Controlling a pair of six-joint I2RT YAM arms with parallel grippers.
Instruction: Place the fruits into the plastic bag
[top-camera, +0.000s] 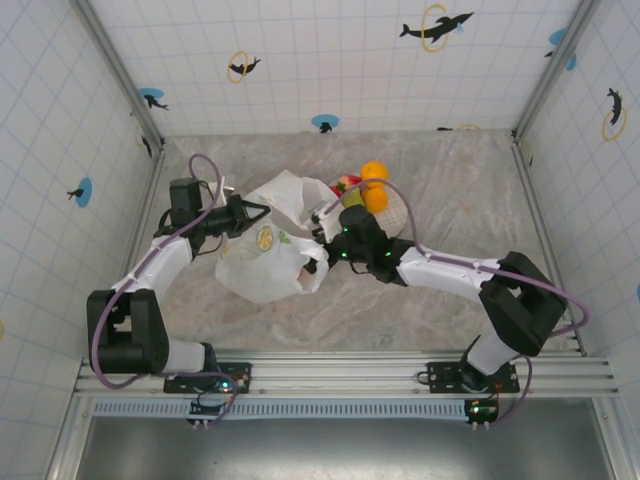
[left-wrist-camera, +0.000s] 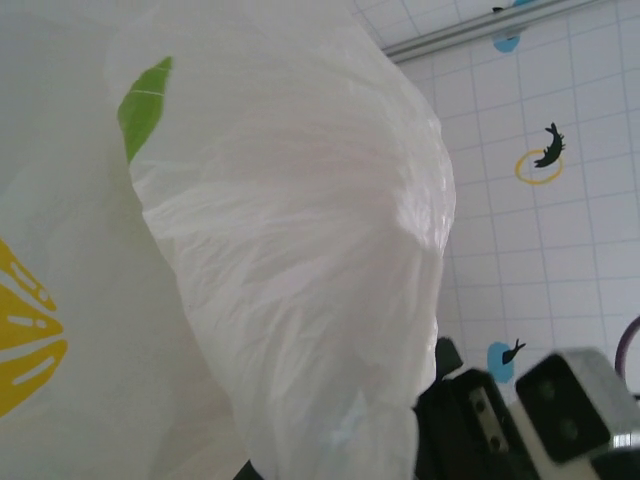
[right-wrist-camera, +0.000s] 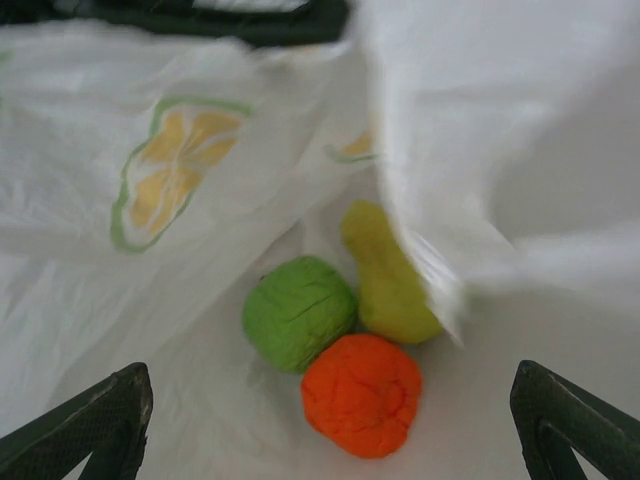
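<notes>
Right wrist, lemon-printed plastic bag (right-wrist-camera: 120, 290), green fruit (right-wrist-camera: 298, 312), orange (right-wrist-camera: 361, 393), pear (right-wrist-camera: 390, 285) inside

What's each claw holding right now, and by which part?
The left claw is shut on the plastic bag, by an edge near its mouth. The right claw is open, empty.

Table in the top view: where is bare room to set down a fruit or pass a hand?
Bare table lies right of the oranges, up to the right wall, and in the near strip between the bag and the rail. Crowded: the centre, where the bag, left tool, right tool and oranges meet.
</notes>
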